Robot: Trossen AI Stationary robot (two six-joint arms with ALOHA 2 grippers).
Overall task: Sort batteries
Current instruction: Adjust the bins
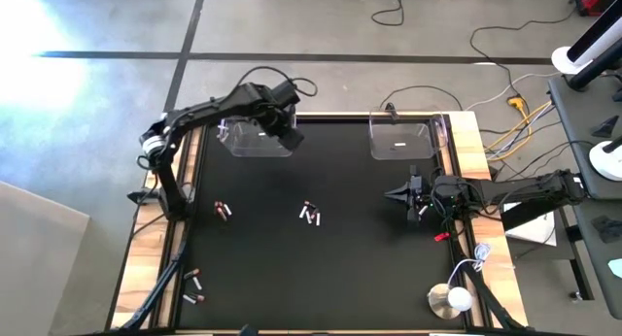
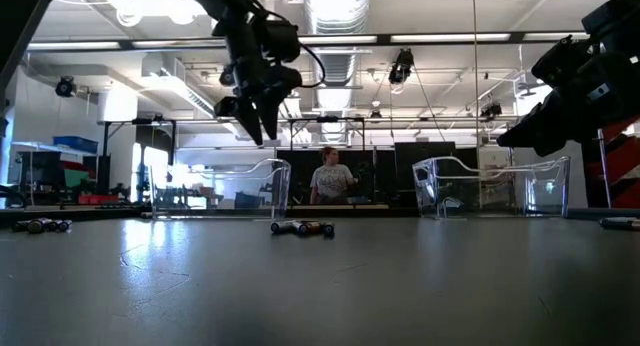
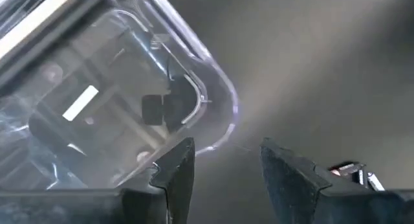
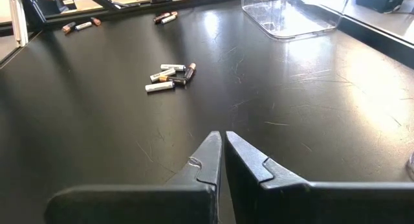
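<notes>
A black desk [image 1: 330, 278] with wooden edges stands on a grey workshop floor; in the low view a person [image 2: 330, 178] shows far behind it.

The batteries lie in several small groups on the mat. A central cluster [image 1: 310, 214] of silvery and dark cells sits near the middle of the desk, seen also in the right wrist view [image 4: 169, 76]. A second small group [image 1: 224, 210] lies toward the left side, and a third group [image 1: 192, 287] sits near the front left corner.

Two clear plastic bins stand along the far edge: the left bin [image 1: 255, 139] and the right bin [image 1: 403, 137], the latter with a pale label on its floor.

The left end effector [image 1: 289, 134] hangs above the desk over the near right corner of the left bin, well apart from the central cluster; its fingers [image 3: 178, 175] stand partly apart with nothing between them.

The right end effector [image 1: 397, 193] hovers at the right side of the desk, just in front of the right bin, pointed toward the central cluster but well apart from it; its fingers [image 4: 207, 160] are pressed together, empty.

A small red piece [image 1: 439, 236] lies near the right arm.
</notes>
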